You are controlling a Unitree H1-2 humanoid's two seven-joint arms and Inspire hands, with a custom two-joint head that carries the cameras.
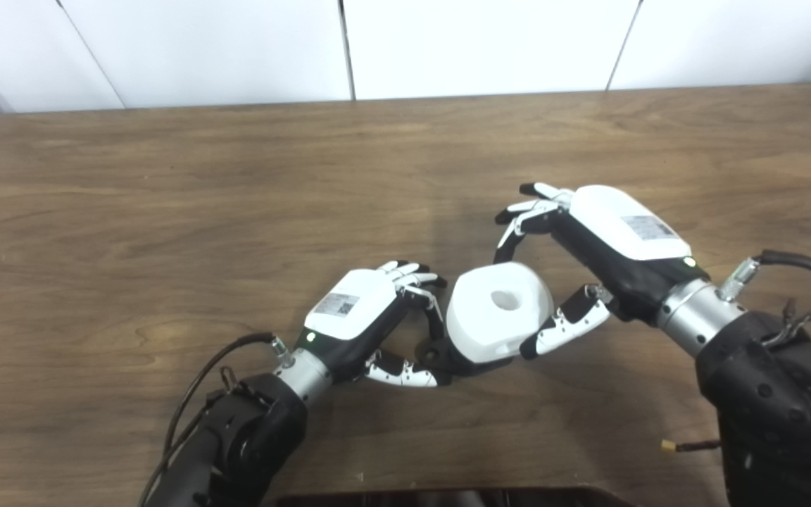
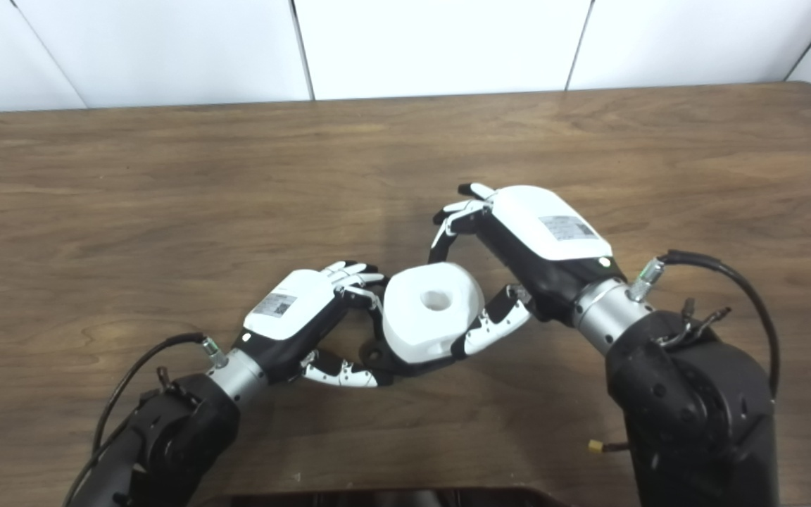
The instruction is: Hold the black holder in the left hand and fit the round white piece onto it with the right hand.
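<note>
The round white piece (image 1: pixel 497 313) with a hole in its top is held above the black holder (image 1: pixel 448 358), of which only the lower edge shows beneath it. My left hand (image 1: pixel 363 310) is shut on the holder from the left, fingers curled over it and thumb under it. My right hand (image 1: pixel 610 239) is at the piece's right. Its thumb (image 1: pixel 564 329) rests against the piece's side, while its index finger reaches down to grip the piece's far side. The piece also shows in the right eye view (image 2: pixel 430 310).
The brown wooden table (image 1: pixel 166 197) reaches to white wall panels at the back. A dark object (image 1: pixel 448 498) lies along the bottom edge. Cables hang by both wrists.
</note>
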